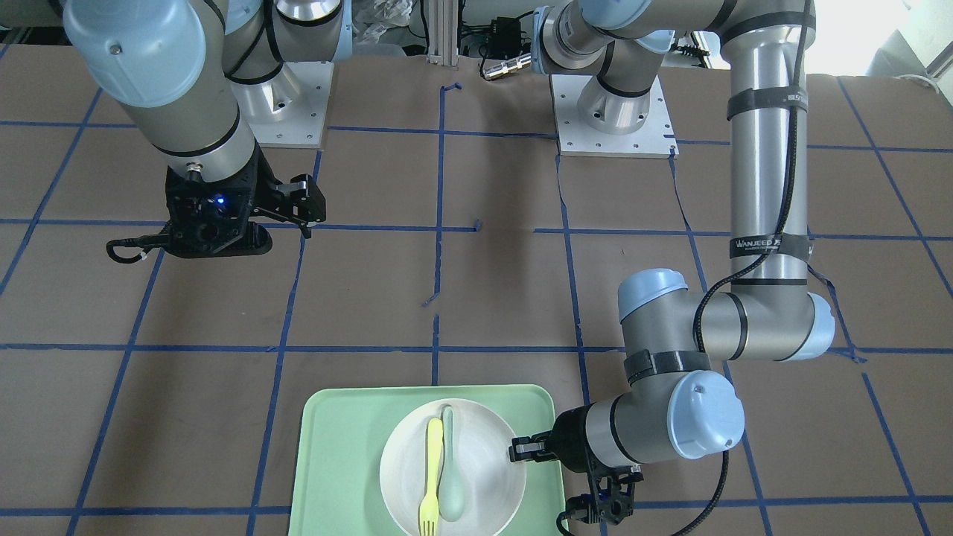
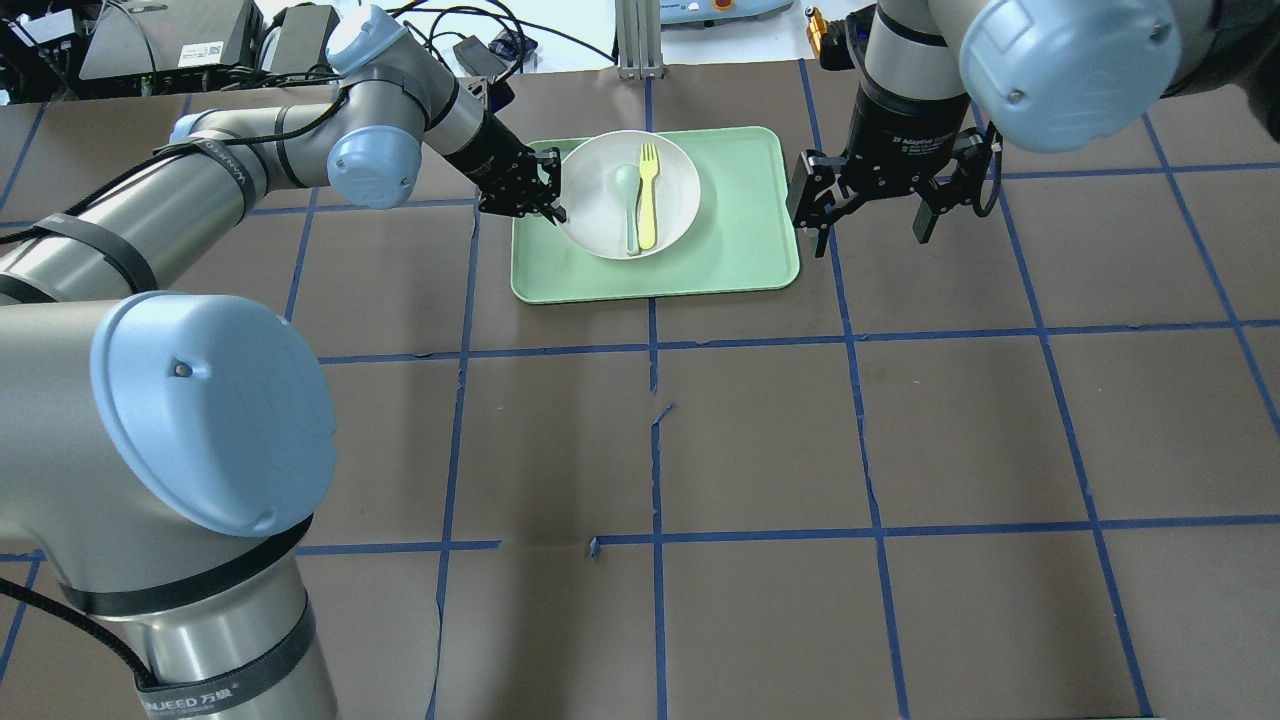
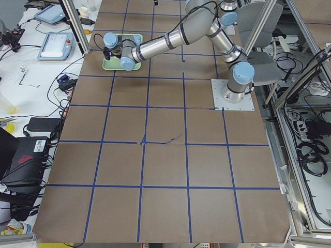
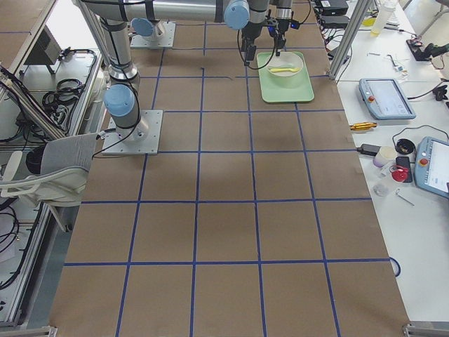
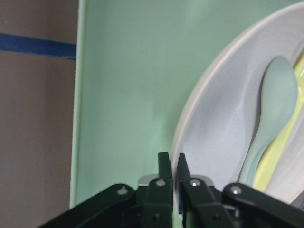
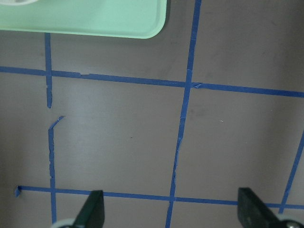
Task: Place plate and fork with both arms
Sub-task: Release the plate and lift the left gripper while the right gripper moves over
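While the plate (image 2: pixel 592 205) sits on the mint-green tray (image 2: pixel 745 235), it occupies the tray's half on the robot's left, with its far rim close against the tray's far edge. A strip of bare tray shows on the near side, and a broad bare area lies toward the robot's right. The fork (image 2: pixel 649 195) lies inside the plate with its tines pointing away from the robot. It is parallel to and just beside a pale grey-green spoon (image 2: pixel 629 205), on the spoon's right.

The left gripper (image 5: pixel 173 166) meets the plate at its left rim. Its fingers (image 5: pixel 165 166) are drawn narrow, with the rim passing between them. The left arm (image 2: pixel 200 180) reaches far forward across the table (image 2: pixel 760 430), its forearm low and its wrist tilted steeply down.

The right gripper (image 2: pixel 868 218) hangs above the brown table just beside the tray's right short edge. It is apart from the tray, points downward, and grips nothing, with its fingers (image 6: pixel 92 211) spread wide. The right arm (image 2: pixel 905 90) descends steeply to it from above. Blue tape lines (image 2: pixel 655 440) divide the table into squares.
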You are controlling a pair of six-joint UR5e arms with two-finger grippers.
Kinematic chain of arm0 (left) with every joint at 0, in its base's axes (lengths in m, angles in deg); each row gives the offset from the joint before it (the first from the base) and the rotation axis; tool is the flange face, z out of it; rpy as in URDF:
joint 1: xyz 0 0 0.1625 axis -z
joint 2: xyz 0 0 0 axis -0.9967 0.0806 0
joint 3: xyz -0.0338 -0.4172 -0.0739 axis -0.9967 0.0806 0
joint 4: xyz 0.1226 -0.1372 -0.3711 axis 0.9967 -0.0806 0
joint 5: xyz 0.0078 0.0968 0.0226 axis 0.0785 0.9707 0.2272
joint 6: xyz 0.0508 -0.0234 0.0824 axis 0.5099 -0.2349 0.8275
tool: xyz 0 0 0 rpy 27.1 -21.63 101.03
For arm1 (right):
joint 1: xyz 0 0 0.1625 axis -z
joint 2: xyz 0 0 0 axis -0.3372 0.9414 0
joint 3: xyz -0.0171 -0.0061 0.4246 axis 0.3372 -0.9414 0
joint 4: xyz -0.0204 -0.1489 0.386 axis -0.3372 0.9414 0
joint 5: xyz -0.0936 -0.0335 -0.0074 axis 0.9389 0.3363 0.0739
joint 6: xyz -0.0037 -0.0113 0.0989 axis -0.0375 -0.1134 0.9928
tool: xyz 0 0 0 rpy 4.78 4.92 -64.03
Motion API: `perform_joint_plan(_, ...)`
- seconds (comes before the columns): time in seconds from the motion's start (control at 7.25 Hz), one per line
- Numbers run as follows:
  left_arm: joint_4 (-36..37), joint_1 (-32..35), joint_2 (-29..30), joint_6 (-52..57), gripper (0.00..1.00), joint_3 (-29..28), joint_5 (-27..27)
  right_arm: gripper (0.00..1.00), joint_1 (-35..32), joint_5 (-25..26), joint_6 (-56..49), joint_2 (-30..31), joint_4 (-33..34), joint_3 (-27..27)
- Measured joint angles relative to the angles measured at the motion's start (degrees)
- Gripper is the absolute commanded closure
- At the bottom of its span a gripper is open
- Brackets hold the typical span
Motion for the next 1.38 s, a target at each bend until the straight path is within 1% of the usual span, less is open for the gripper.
perform_joint_plan(0.55, 0.9, 1.3, 0.6, 0.7, 1.00, 0.2, 0.0, 0.00, 0.0, 0.1, 0.0, 0.0, 0.0, 0.0)
perform_joint_plan(0.69, 1.0, 1.5, 0.7, 0.7, 0.74, 0.3, 0.0, 0.00, 0.0, 0.1, 0.0, 0.0, 0.0, 0.0)
perform_joint_plan(0.83, 1.5, 1.9, 0.8, 0.5, 0.29, 0.3, 0.0, 0.00, 0.0, 0.1, 0.0, 0.0, 0.0, 0.0)
perform_joint_plan(0.97, 2.5, 2.3, 0.9, 0.2, 0.10, 0.5, 0.1, 0.00, 0.0, 0.1, -0.1, 0.0, 0.1, 0.0)
perform_joint_plan(1.1, 3.5, 2.5, 0.9, 0.1, 0.00, 0.6, 0.1, 0.00, 0.0, 0.1, -0.1, 0.0, 0.3, 0.0)
perform_joint_plan(1.24, 4.2, 2.5, 0.0, 0.1, 0.00, 0.7, 0.3, 0.00, 0.0, 0.1, 0.0, -0.3, 1.6, -0.1)
perform_joint_plan(1.38, 4.1, 2.2, -2.1, 0.1, 0.00, 1.0, 1.7, 0.00, -0.1, 0.1, 0.4, -1.6, 4.7, -0.3)
